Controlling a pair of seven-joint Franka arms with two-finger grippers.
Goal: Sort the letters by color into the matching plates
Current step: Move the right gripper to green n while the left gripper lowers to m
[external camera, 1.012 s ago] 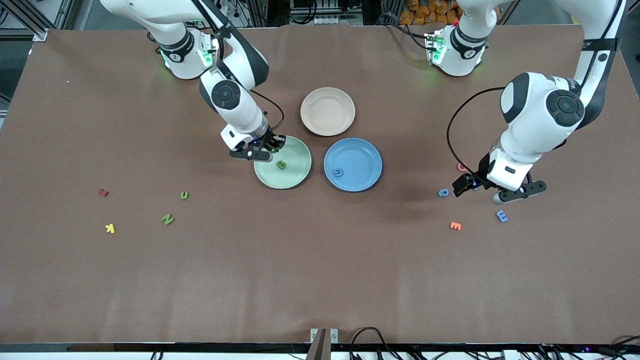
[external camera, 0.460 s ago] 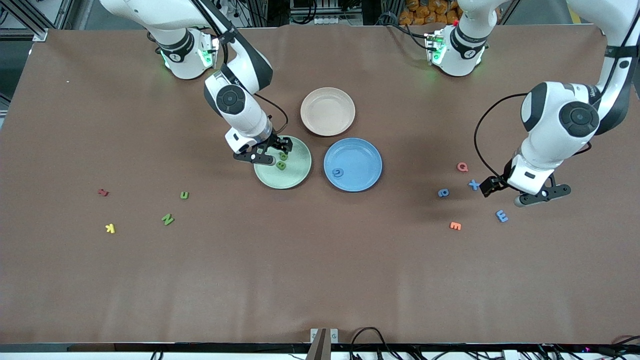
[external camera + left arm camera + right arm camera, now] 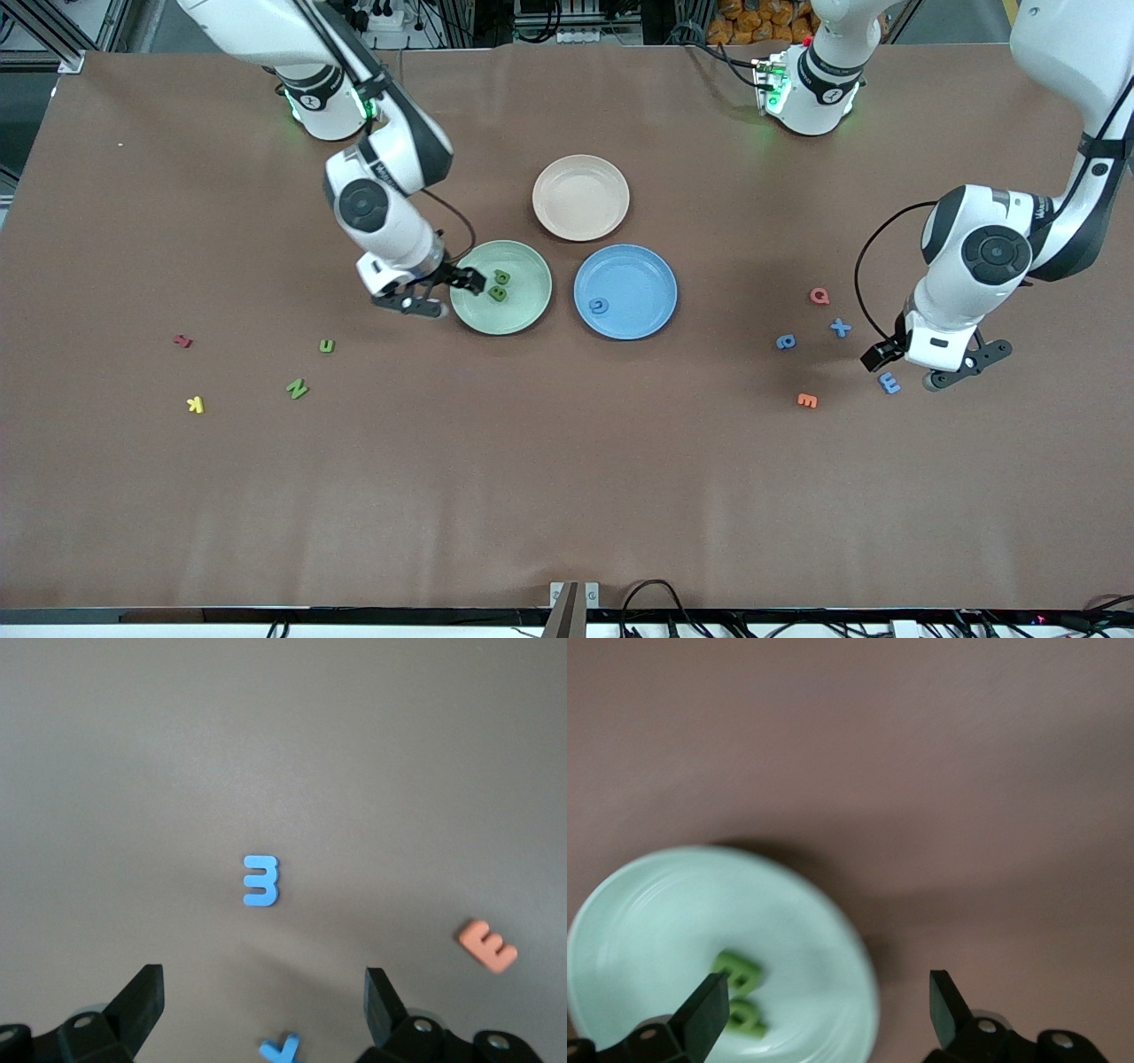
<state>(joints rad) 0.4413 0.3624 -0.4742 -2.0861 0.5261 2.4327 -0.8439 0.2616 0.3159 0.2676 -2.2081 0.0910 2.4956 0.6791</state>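
Two small green letters (image 3: 500, 285) are lying in the pale green plate (image 3: 527, 310). The right claw (image 3: 440, 296) is hanging wide open and empty over the plate's edge. The left claw (image 3: 912, 366) is hanging wide open and empty over a flat blue E (image 3: 889, 383) on the counter (image 3: 567, 487).

From high across the table (image 3: 567, 496) we look down at both arm bases. Our left wrist view hangs close above a blue E (image 3: 260, 881), shared with the front view (image 3: 889, 382). Our right wrist view sits close over the green plate (image 3: 673, 904), also seen in front (image 3: 523, 310).
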